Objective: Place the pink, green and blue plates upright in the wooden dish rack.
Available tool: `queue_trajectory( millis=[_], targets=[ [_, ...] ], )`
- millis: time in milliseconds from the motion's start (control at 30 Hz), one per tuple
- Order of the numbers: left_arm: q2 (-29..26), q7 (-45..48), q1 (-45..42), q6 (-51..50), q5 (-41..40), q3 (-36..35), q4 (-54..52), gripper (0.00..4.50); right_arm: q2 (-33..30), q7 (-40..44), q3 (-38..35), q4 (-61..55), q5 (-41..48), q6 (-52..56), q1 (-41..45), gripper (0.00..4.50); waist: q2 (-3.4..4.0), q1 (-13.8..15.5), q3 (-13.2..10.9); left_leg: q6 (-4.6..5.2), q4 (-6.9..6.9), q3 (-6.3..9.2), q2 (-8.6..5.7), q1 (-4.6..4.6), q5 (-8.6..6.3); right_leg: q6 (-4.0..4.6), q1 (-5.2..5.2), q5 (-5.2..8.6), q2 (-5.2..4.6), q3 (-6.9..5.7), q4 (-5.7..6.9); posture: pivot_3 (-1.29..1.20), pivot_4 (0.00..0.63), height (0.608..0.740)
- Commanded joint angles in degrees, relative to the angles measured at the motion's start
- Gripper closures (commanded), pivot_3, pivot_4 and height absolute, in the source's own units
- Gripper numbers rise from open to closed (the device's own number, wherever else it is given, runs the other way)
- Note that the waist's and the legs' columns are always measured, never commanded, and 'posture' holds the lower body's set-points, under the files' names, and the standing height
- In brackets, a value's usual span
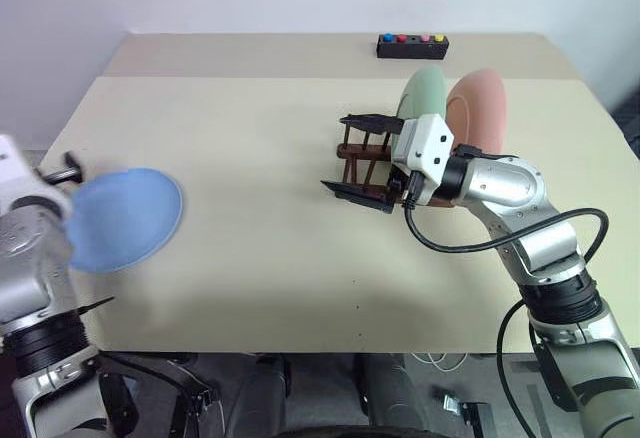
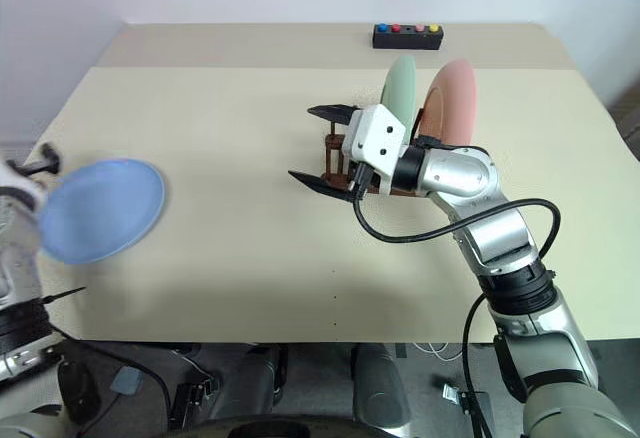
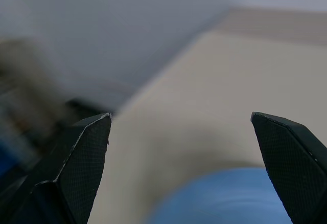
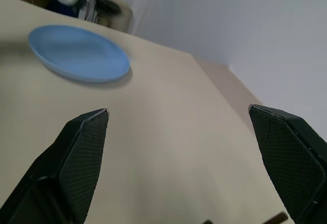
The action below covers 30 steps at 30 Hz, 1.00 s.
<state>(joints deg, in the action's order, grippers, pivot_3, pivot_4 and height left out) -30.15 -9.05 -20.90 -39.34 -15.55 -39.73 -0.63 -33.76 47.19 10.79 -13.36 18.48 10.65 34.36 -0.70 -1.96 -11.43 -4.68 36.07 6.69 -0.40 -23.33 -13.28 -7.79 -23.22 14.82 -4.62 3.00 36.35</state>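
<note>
The robot's right arm is reaching in from the near right corner, elbow bent, forearm angling toward the middle of the table, and the right gripper [image 1: 357, 159] is pointing roughly level toward the left. Its two black fingers are standing wide apart, one above the other, and nothing is sitting between them. It is hanging just in front of the small dark brown wooden dish rack [image 1: 362, 154], hiding most of the rack's pegs and rails.

Behind the wrist, the pale mint green round plastic plate [image 1: 422, 94] and the salmon pink round plastic plate [image 1: 480, 106] are standing upright side by side in the rack, green on the left, pink on the right; their lower edges are being covered by the arm.

The left arm is hanging over the near left edge of the beige table [image 1: 250, 138]. The left gripper [image 3: 181, 147] is also spread wide and holding nothing. The light blue round plastic plate [image 1: 125, 218] is lying flat near the left edge of the table, well apart from the rack, and the left wrist is overlapping its left rim. The left wrist view is blurring badly.

A black box with coloured buttons [image 1: 411, 46] is sitting at the far edge.
</note>
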Motion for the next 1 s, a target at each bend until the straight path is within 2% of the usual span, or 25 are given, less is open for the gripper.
queue_trajectory(
  millis=[33, 200, 367, 433, 500, 600, 700, 867, 1000],
  targets=[
    [0.93, -3.6, -0.1, -5.93, -1.17, -4.19, 0.67, 0.0, 0.74, 0.59, -1.08, -0.98, -0.89, -1.63, 0.15, 0.04, -0.03, 0.17, 0.02, 0.0, 0.02, 0.0, 0.0, 0.0, 0.0, 0.0, 0.01, 0.0, -0.01, 0.0, 0.01, 0.0, 0.15, 0.734],
    [4.52, -2.92, 0.15, -15.89, -4.5, -4.47, 1.77, 0.0, 1.08, 0.46, -1.66, -1.4, -1.56, -1.52, -0.74, 0.04, -0.11, 0.74, 0.07, -0.01, 0.06, 0.0, -0.01, 0.01, 0.0, 0.0, 0.02, 0.0, -0.01, 0.0, 0.04, 0.0, 0.15, 0.734],
    [5.85, -2.64, 0.19, -17.86, -4.77, -3.25, 0.94, 0.0, 1.32, 0.48, -1.88, -1.49, -1.91, -1.5, -1.03, 0.04, -0.09, 0.94, 0.12, -0.05, 0.05, -0.01, -0.01, 0.07, 0.02, 0.01, 0.04, -0.01, -0.01, 0.0, 0.08, 0.0, 0.15, 0.734],
    [6.7, -3.06, -0.08, -17.43, -5.06, -3.8, 1.13, 0.54, 1.44, 0.43, -1.88, -1.65, -2.1, -1.54, -1.28, 0.0, -0.09, 0.91, 0.13, -0.06, 0.04, -0.02, -0.01, 0.09, 0.02, 0.02, 0.05, -0.01, -0.01, 0.01, 0.08, 0.0, 0.15, 0.734],
    [7.15, -3.31, -0.23, -17.09, -5.17, -4.02, 1.13, 1.33, 1.52, 0.42, -1.91, -1.69, -2.2, -1.59, -1.42, 0.0, -0.09, 0.94, 0.13, -0.06, 0.03, -0.01, -0.01, 0.09, 0.02, 0.02, 0.05, -0.01, -0.01, 0.0, 0.08, 0.0, 0.15, 0.734],
    [7.59, -3.53, -0.37, -16.48, -5.24, -4.03, 0.72, 2.76, 1.66, 0.46, -1.86, -1.66, -2.39, -1.74, -1.46, 0.0, -0.09, 0.91, 0.13, -0.07, 0.04, -0.02, -0.01, 0.1, 0.03, 0.03, 0.06, -0.01, -0.01, 0.01, 0.08, 0.0, 0.15, 0.734],
    [8.04, -3.7, -0.49, -16.2, -5.38, -4.0, 0.38, 4.37, 1.85, 0.47, -1.87, -1.54, -2.57, -1.85, -1.36, 0.0, -0.02, 1.04, 0.17, -0.07, 0.02, -0.02, -0.01, 0.12, 0.03, 0.03, 0.06, -0.02, -0.01, 0.01, 0.09, 0.0, 0.15, 0.734],
    [9.26, -3.84, -0.9, -15.28, -6.15, -3.77, -0.41, 4.45, 1.84, 0.68, -1.91, -1.35, -2.83, -2.1, -1.43, 0.0, -0.01, 1.09, 0.21, -0.09, 0.04, -0.02, -0.01, 0.2, 0.04, 0.03, 0.16, -0.02, -0.01, 0.0, 0.09, 0.0, 0.15, 0.734],
    [10.98, -0.41, -3.03, -6.34, -7.74, -1.63, -3.26, 4.45, 1.74, 0.66, -2.0, -1.08, -3.16, -2.33, -1.18, 0.0, -0.03, 1.38, 0.21, -0.1, 0.05, -0.01, -0.01, 0.19, 0.05, 0.03, 0.17, -0.02, -0.02, 0.0, 0.09, 0.0, 0.15, 0.734]
  ],
)
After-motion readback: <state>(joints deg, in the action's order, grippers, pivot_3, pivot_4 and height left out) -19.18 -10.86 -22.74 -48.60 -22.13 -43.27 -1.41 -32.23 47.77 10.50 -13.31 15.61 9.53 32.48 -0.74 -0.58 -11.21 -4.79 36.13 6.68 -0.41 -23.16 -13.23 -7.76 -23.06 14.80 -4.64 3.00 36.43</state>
